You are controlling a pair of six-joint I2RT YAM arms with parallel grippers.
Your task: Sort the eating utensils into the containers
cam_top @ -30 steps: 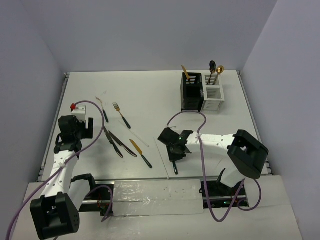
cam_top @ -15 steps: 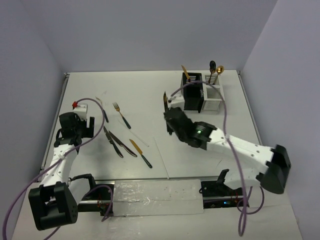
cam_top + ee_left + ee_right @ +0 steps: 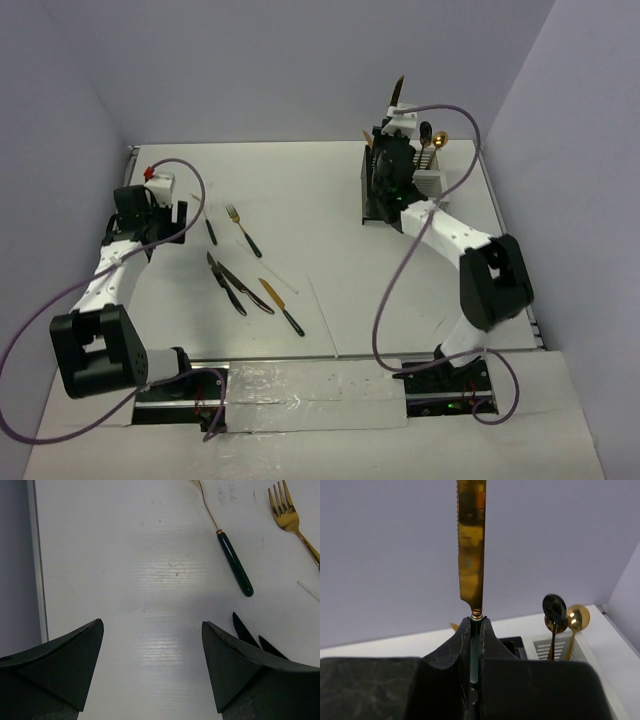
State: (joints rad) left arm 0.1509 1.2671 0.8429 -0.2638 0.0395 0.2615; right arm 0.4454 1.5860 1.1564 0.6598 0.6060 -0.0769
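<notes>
Right now my right gripper (image 3: pixel 475 625) is clamped tight on the dark handle of a gold knife (image 3: pixel 471 545), blade straight up, so the handle end can drop cleanly into a slot. In the overhead view it hangs over the black caddy (image 3: pixel 372 203), which already shows a gold blade tip, while the white caddy (image 3: pixel 432 186) beside it carries a black spoon (image 3: pixel 553 606) and a gold spoon (image 3: pixel 577 616). My left gripper (image 3: pixel 152 625) is spread wide and empty above bare table (image 3: pixel 300 180), jaws pointing toward a dark-handled utensil (image 3: pixel 235 565), a gold fork (image 3: pixel 287 507) and two black knives (image 3: pixel 246 631), presumably lining up the next pick. Compared with a second ago, the right arm has swung from the front of the table up to the caddies, carrying the knife it already held, and the left arm has reached further back.
</notes>
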